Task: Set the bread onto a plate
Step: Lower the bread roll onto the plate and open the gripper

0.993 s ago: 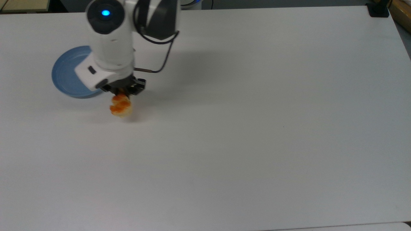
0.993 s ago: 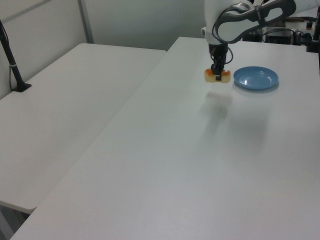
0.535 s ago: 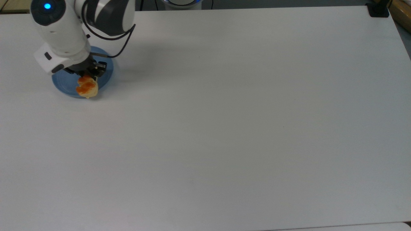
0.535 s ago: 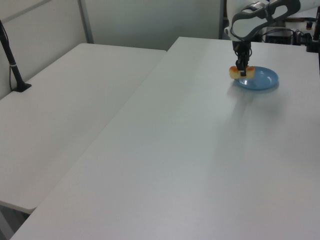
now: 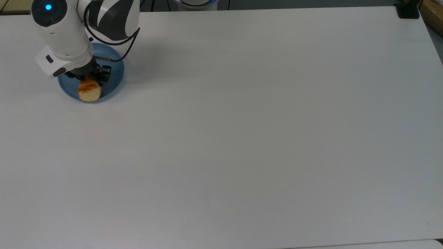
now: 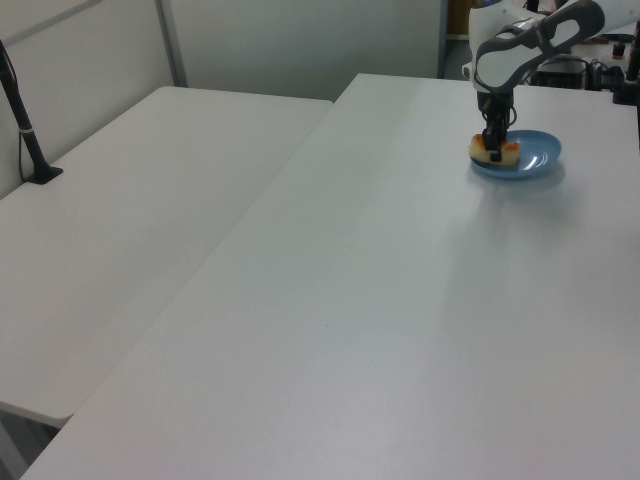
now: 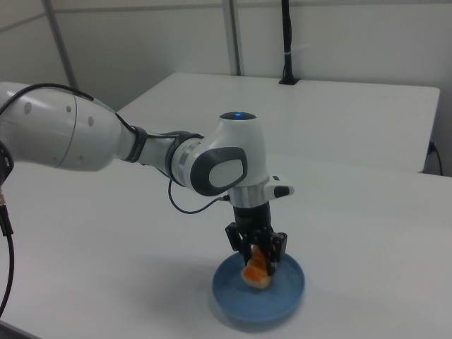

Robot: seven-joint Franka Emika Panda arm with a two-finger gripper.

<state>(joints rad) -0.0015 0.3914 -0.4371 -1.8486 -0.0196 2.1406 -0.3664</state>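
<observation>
Letting go of the bread [image 7: 257, 272] between its two black fingers, the gripper [image 7: 258, 260] is pointing straight down over the plate [image 7: 289, 295]. The jaws are opening to let go of the roll, one finger on each long side. In the right view the roll is sitting between the fingertips with its orange-glazed top showing, its lower end reaching past the fingertips towards the plate's floor; whether it is touching the blue surface cannot be told.

In the top view the bread [image 5: 89, 91] is lying within the plate [image 5: 116, 74] outline, towards the lower rim, with the gripper [image 5: 90, 79] just above it and the arm's white wrist covering the plate's left part. In the left view the bread [image 6: 495, 152] is sitting over the left portion of the plate [image 6: 540, 155], the gripper [image 6: 494, 148] straddling its middle. The plate is resting on the white table [image 5: 263, 131], near the top view's upper left corner.
</observation>
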